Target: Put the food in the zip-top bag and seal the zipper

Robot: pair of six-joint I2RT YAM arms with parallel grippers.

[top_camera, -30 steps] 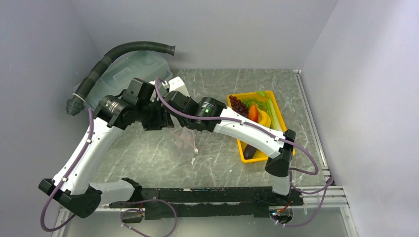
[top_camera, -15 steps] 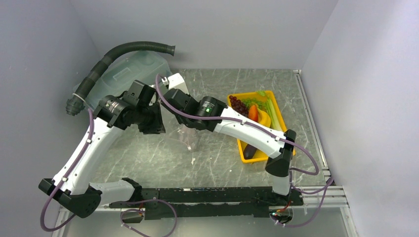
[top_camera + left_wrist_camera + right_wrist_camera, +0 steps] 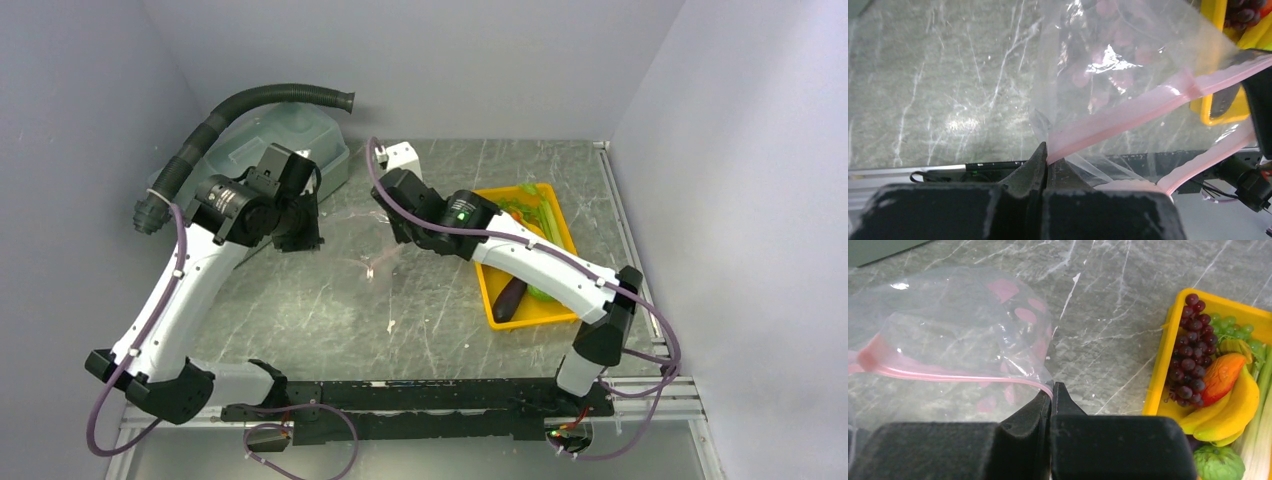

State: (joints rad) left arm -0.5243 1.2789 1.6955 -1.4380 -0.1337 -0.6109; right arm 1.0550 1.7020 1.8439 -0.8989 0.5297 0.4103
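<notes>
zipper, soft pink strip, rims crinkly zip-top bag.

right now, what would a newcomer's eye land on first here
Probably the clear zip-top bag at mid-table, pinched at its pink zipper by the left end effector on one side and the right end effector on the other. Next comes the yellow tray at the table's right, bright with dark grapes, bananas and other toy food.
</notes>
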